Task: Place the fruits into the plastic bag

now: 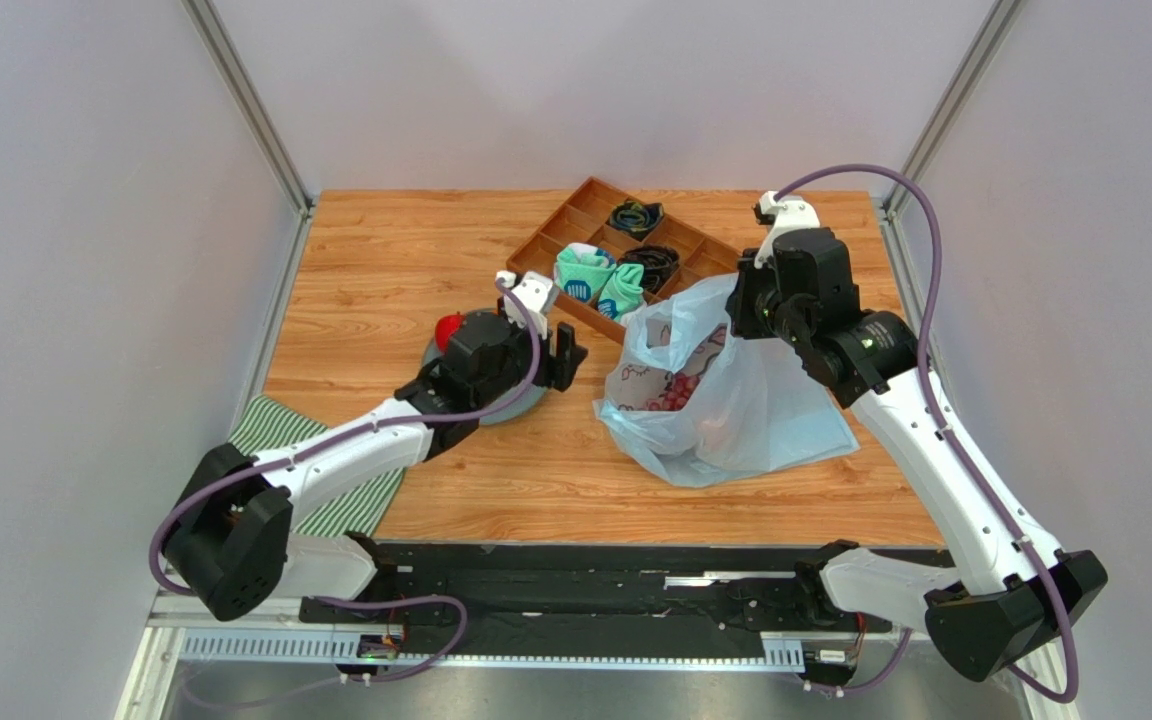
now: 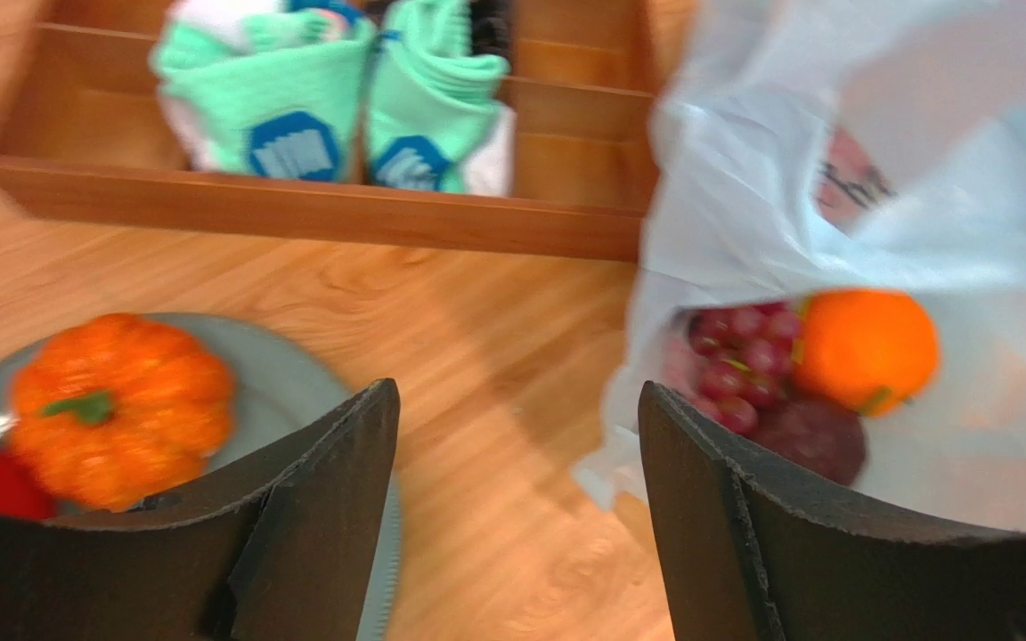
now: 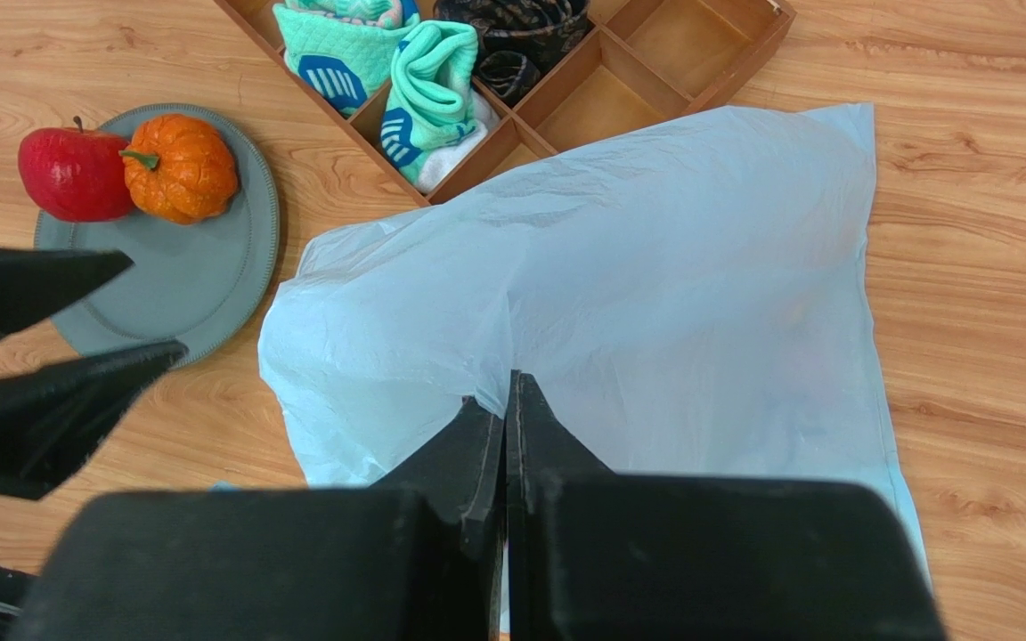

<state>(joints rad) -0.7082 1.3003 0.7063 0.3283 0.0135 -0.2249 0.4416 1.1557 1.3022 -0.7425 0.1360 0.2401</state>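
Note:
The light-blue plastic bag (image 1: 732,393) lies on the table, its mouth facing left. My right gripper (image 3: 505,387) is shut on the bag's upper edge (image 3: 572,281) and holds it up. Through the mouth I see an orange (image 2: 866,350), a dark red grape bunch (image 2: 743,358) and a dark purple fruit (image 2: 813,438). My left gripper (image 2: 516,414) is open and empty, between the bag mouth and the grey plate (image 2: 284,387). The ribbed orange fruit (image 2: 120,407) and red apple (image 3: 74,174) sit on the plate (image 3: 197,274).
A wooden compartment tray (image 1: 620,248) with teal cloth items (image 3: 391,67) and dark coiled items stands behind the bag. A green-striped cloth (image 1: 289,435) lies at the table's left front edge under my left arm.

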